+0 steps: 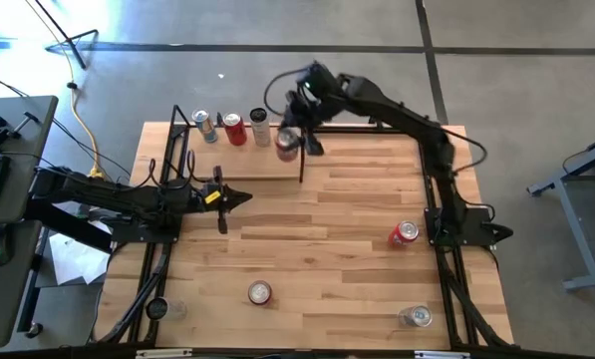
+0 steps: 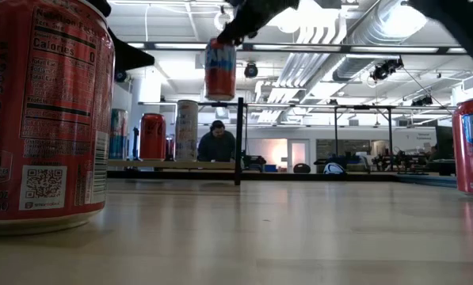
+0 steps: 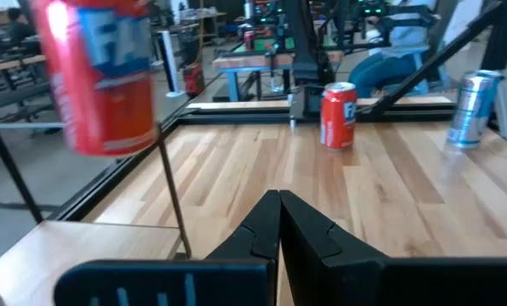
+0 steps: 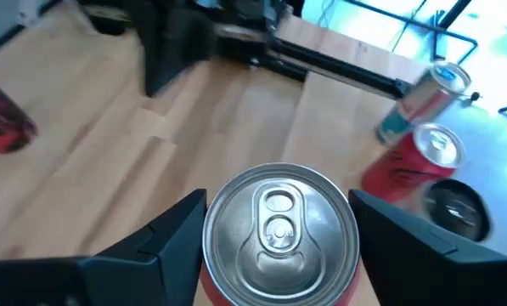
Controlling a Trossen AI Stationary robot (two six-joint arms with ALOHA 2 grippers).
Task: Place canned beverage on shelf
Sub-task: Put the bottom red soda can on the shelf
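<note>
My right gripper (image 1: 290, 135) is shut on a red can (image 1: 288, 144), held in the air near the right end of the shelf (image 1: 247, 165) at the table's far left. In the low view the can (image 2: 220, 70) is well above the pale shelf board (image 2: 173, 165). Three cans stand on the shelf: a teal-and-silver one (image 1: 205, 126), a red one (image 1: 235, 129) and a pale one (image 1: 260, 125). My left gripper (image 1: 235, 199) is shut and empty, over the table just near of the shelf. My right gripper pinches the red can's upper side wall (image 4: 211, 255), just below the rim, between its two fingers (image 4: 172, 242), one on each side. The fingers come in at a slant, about halfway between straight down and level. The can hangs upright, lid up, lifted clear of shelf and table.
More cans stand on the table: a red one (image 1: 405, 233) at the right, a red one (image 1: 260, 292) near the front and a silver one (image 1: 415, 316) at the near right. A black shelf upright (image 2: 239, 141) stands just below the held can. A person (image 2: 216, 144) sits far behind the table.
</note>
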